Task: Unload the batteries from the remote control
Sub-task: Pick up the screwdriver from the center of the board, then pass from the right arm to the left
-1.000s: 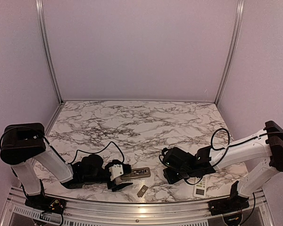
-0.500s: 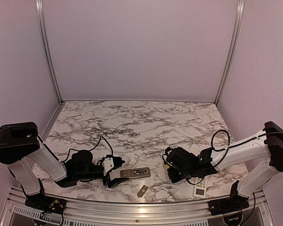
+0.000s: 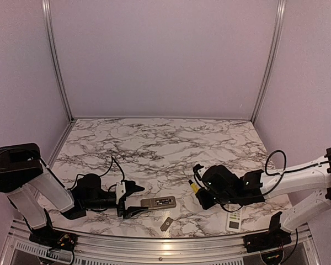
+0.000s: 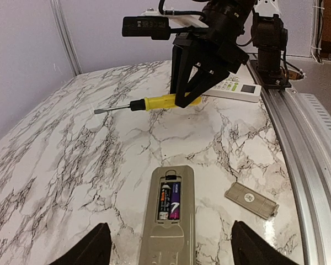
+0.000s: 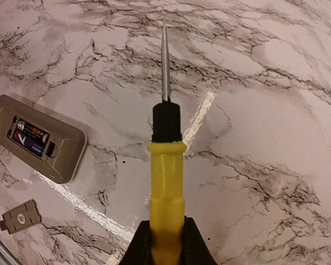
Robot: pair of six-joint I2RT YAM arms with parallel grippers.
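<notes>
Right gripper now clamps the yellow-handled screwdriver. Left gripper, jaws spread, has backed off the remote control; batteries remain seated.

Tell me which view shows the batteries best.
Left wrist: the batteries sit close and centred in the open remote. Right wrist shows them small, near the left edge. Top external shows only the remote, batteries unresolvable.

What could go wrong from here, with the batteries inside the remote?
The right gripper pinches the screwdriver only at the rear end of its handle, so the tool may twist when prying the batteries. The open left gripper does not clamp the remote, so it may slide.
</notes>
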